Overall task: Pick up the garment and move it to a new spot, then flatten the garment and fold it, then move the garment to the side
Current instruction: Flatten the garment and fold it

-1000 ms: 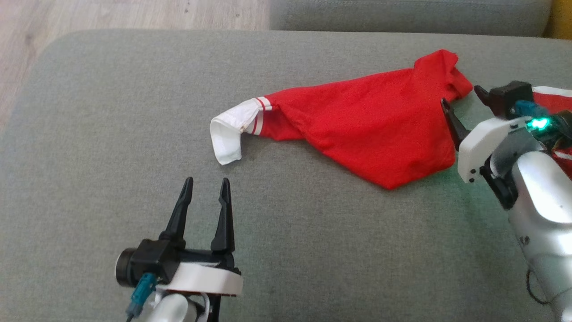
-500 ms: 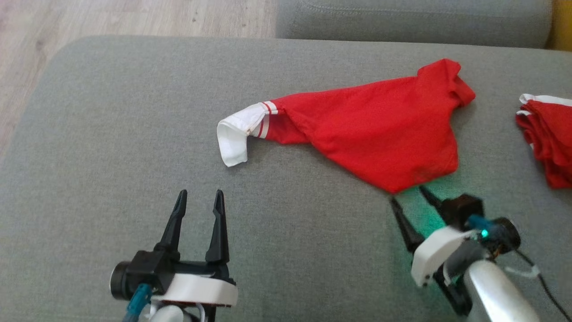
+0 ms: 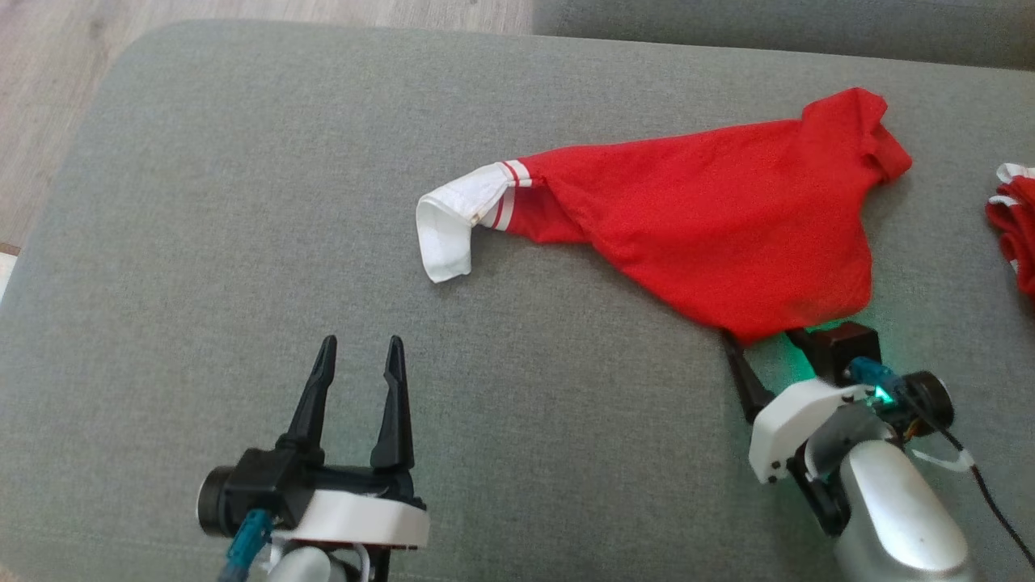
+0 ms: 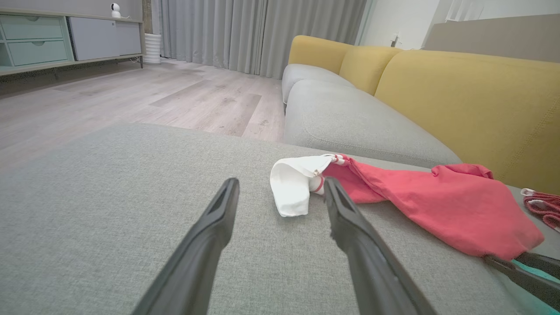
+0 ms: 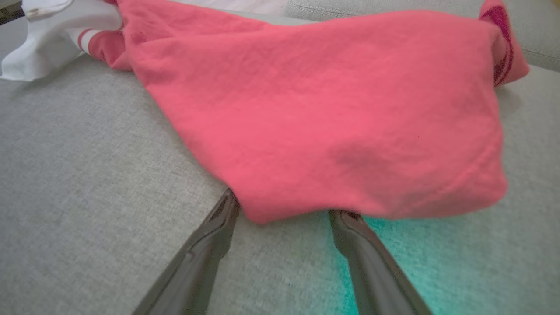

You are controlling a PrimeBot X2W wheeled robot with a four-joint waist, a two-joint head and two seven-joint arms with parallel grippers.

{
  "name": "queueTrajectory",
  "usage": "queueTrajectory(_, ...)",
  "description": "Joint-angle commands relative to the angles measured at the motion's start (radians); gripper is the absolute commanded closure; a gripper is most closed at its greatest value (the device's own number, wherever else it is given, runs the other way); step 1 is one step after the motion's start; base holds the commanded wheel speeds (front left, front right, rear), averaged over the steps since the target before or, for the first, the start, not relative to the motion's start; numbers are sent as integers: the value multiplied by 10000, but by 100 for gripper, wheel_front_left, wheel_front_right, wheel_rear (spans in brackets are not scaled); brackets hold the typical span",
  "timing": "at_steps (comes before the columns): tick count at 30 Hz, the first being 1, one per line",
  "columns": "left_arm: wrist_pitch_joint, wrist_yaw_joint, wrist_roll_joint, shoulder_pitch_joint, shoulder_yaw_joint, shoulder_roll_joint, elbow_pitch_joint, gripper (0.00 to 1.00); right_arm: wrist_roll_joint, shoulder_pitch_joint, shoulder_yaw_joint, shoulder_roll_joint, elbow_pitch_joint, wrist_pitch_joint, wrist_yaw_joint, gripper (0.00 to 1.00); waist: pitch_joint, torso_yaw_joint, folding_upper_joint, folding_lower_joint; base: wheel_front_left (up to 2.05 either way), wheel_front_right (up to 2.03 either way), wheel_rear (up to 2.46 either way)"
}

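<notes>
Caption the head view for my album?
Open right gripper at the near corner of the red garment on a grey cushion; left gripper open.

We see a big grey cushion (image 3: 242, 202). Past it lies a pale wood floor (image 4: 131, 92). A second grey seat (image 4: 350, 127) sits by a yellow sofa back (image 4: 459, 96). Long grey curtains (image 4: 262, 30) hang far off. Near them stands a cabinet (image 4: 100, 37) with green drawers (image 4: 35, 46), and a small white camera (image 4: 115, 8) sits on top. On the cushion's right side we see a small pile of red cloth (image 3: 1017, 234) with white trim.
</notes>
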State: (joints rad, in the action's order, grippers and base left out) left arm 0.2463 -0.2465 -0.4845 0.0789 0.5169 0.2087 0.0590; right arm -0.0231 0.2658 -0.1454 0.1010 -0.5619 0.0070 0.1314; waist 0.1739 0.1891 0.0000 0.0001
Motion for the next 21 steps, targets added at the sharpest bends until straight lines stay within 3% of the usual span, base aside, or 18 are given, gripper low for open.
queueTrajectory(1,2,-33,-11,431,-365,133,-286,0,105,306,-87,-103,168,-175,-7,0,2,7,0,-1,0,0,0)
queueTrajectory(2,4,-39,-13,432,-370,138,-281,0,152,381,9,-143,83,-281,-7,16,2,5,0,-1,0,0,0)
queueTrajectory(3,6,-48,-13,433,-375,142,-274,0,197,453,105,-180,-5,-382,-7,51,-3,-1,0,-1,0,0,0)
queueTrajectory(4,8,-56,-16,432,-379,147,-268,0,238,517,176,-213,-84,-480,-7,73,-13,-13,0,-1,0,0,0)
queueTrajectory(6,12,-75,-23,420,-392,158,-268,0,288,637,349,-275,-142,-767,-7,100,-44,-75,0,-1,0,0,0)
queueTrajectory(14,15,-105,-63,333,-364,184,-244,0,471,676,987,-402,501,-1631,-7,100,-253,-530,0,-1,0,0,0)
queueTrajectory(21,10,-150,-115,210,-352,211,-257,0,828,-280,1154,-107,2529,-882,-7,100,-481,-944,0,-1,0,0,0)
